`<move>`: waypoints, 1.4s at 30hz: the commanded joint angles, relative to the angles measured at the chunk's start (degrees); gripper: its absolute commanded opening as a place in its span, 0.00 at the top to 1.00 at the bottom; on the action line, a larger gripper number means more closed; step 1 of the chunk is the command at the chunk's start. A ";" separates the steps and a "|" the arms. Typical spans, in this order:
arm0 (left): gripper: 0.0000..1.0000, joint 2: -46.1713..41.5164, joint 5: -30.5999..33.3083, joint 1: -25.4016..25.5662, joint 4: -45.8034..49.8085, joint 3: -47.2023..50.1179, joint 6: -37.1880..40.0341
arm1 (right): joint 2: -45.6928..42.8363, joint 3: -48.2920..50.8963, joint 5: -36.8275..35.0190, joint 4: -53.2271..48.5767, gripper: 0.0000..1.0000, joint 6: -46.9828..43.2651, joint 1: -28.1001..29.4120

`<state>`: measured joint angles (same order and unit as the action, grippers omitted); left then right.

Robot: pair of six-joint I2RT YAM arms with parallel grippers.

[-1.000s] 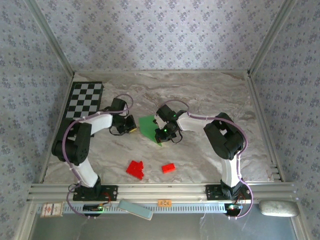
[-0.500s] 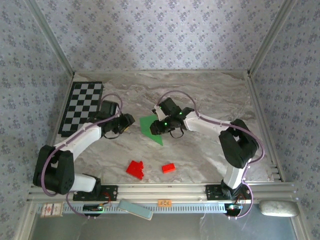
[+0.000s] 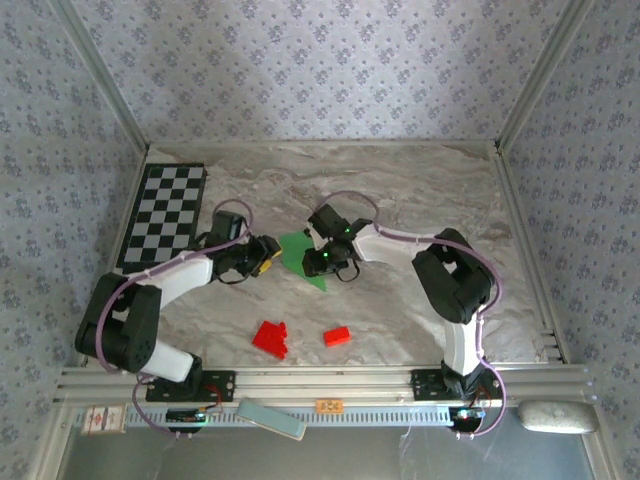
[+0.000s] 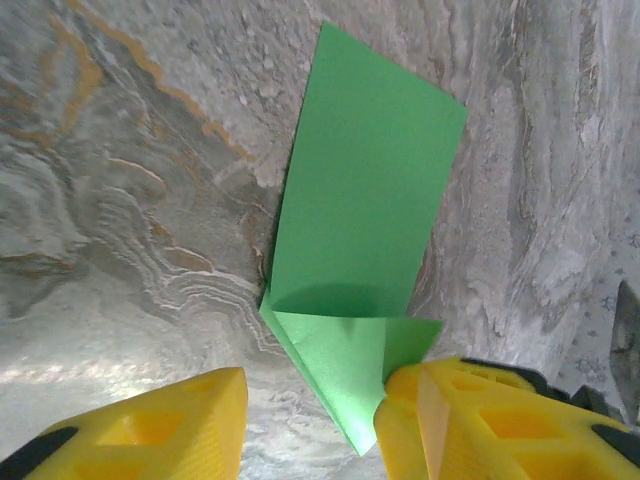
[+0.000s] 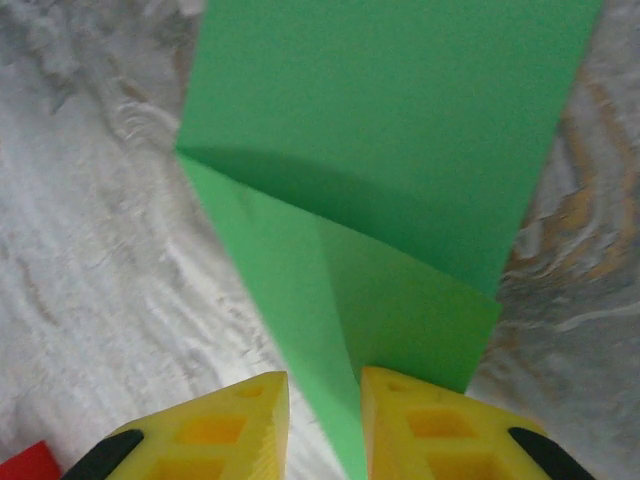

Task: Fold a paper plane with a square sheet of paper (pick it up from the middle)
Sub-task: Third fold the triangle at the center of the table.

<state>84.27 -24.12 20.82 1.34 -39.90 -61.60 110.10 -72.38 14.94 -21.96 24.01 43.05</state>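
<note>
Here, from above, we see a marble-patterned table [image 3: 420, 190] with a black-and-white checkered board [image 3: 165, 215] lying flat at its far left. Just right of the board, the left gripper [image 3: 268, 256] reaches in low toward the middle of the table. Its wrist camera shows us the two yellow fingers [image 4: 170, 430] spread wide apart and gripping nothing, and the near point of the green paper [image 4: 365, 220] lies between them, closer to the right-hand finger.

The green paper [image 3: 293, 250] rests on the table near its centre, between the two grippers. We see it as a long rectangle with one end folded into a slanting triangular flap that tapers to a point.

Just right of the paper, the right gripper [image 3: 318, 262] sits over the sheet's near corner. In its wrist view the green paper [image 5: 400, 130] takes up most of the picture, and the creased point runs down into the gap between the yellow fingers [image 5: 430, 425]. The jaws stand narrowly parted there, and we cannot tell whether either finger touches the sheet.

Nearer the arm bases, well apart from the paper, lie a cluster of red blocks [image 3: 270, 338] and, to its right, a single red block [image 3: 337, 336].
</note>
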 commanded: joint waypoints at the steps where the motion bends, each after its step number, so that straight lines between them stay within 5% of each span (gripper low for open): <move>1: 0.53 2.11 -3.06 0.91 -3.85 -0.43 -1.94 | 2.15 -2.80 -0.88 -3.36 0.75 -1.57 -0.97; 42: 0.58 12.75 -7.43 2.03 -5.32 -4.81 -0.01 | 4.52 -1.92 2.17 -3.09 0.79 -2.04 -3.15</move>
<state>95.46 -29.45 22.63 -2.07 -43.57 -62.78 113.32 -73.78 16.51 -22.81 22.87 40.18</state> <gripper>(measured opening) 0.429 0.216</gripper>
